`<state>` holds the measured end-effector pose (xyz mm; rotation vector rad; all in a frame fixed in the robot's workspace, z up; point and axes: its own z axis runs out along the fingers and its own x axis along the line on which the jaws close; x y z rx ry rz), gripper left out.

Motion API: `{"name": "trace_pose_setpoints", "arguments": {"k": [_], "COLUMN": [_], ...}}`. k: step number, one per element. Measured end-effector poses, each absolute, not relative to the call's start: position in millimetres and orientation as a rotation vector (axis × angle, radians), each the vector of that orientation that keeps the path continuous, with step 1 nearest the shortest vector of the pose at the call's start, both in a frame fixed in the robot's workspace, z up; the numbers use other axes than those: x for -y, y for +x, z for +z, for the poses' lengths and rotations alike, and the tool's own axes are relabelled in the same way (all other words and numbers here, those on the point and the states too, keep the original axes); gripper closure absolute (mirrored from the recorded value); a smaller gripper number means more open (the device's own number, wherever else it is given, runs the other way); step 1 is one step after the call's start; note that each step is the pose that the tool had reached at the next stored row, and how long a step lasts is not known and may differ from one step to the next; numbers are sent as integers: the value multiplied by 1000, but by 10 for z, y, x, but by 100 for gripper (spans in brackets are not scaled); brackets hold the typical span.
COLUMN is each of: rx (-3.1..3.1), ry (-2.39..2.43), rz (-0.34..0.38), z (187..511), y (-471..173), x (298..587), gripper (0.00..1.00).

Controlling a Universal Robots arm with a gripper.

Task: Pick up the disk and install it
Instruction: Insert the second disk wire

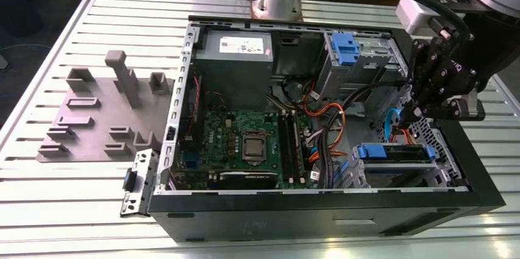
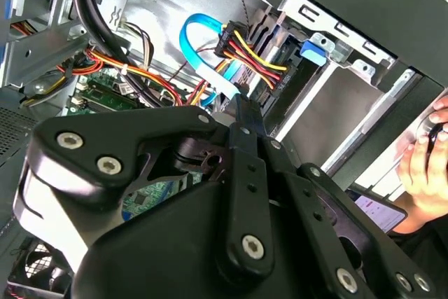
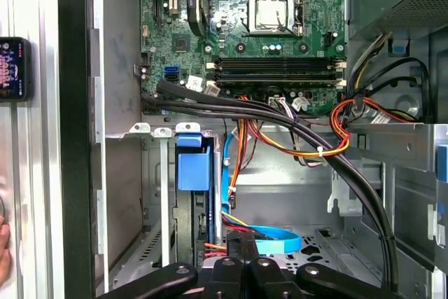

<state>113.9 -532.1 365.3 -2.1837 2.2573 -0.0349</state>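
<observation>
Right now the gripper point(image 1: 422, 113) hangs inside the open PC case point(image 1: 325, 210), at the exterior view's right, just above the lower drive bay. Its fingertips are hidden behind the linkage in both wrist views, so though they're together, I cannot tell whether anything is clamped.

Disk point(image 1: 394, 152): sits in the lower bay, blue carrier front visible, just below the gripper. In the first wrist view the blue carrier tab point(image 3: 194, 166) stands upright in the bay with a blue SATA cable point(image 3: 276, 239) and the red-yellow power leads running in at its end, close to the gripper links. Looks seated and cabled.

Step, my guess: tail end of install — disk is in the bay, gripper over it pushing or letting go. Pick-up is done.

Next move needs care for the cables crowding the bay, and a straight path out; snagging the wire bundle point(image 3: 301, 138) is the risk.

A person's hand point(image 2: 427, 152) is at the case edge, apart from the gripper.
</observation>
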Motion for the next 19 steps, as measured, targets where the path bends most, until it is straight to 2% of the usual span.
{"name": "trace_pose_setpoints", "arguments": {"k": [1, 2, 4, 5, 11, 12, 13, 14, 15, 16, 19], "rx": [-2257, -2257, -2257, -2257, -2258, -2258, -2259, -2259, -2260, -2261, -2260], "ry": [-2184, -2184, -2184, -2184, -2184, -2184, -2185, -2186, -2187, -2190, -2198], "rz": [-34, -34, -34, -34, -35, -35, -36, -37, -39, -42, -44], "z": [3652, 3652, 3652, 3651, 3644, 3640, 3638, 3636, 3633, 3629, 3612], "y": [1140, 1141, 1141, 1141, 1141, 1142, 1142, 1142, 1143, 1146, 1155], "x": [5320, 5320, 5321, 5320, 5320, 5320, 5321, 5321, 5321, 5320, 5320], "gripper": [89, 83, 83, 76, 75, 69, 69, 64, 64, 57, 57]}}
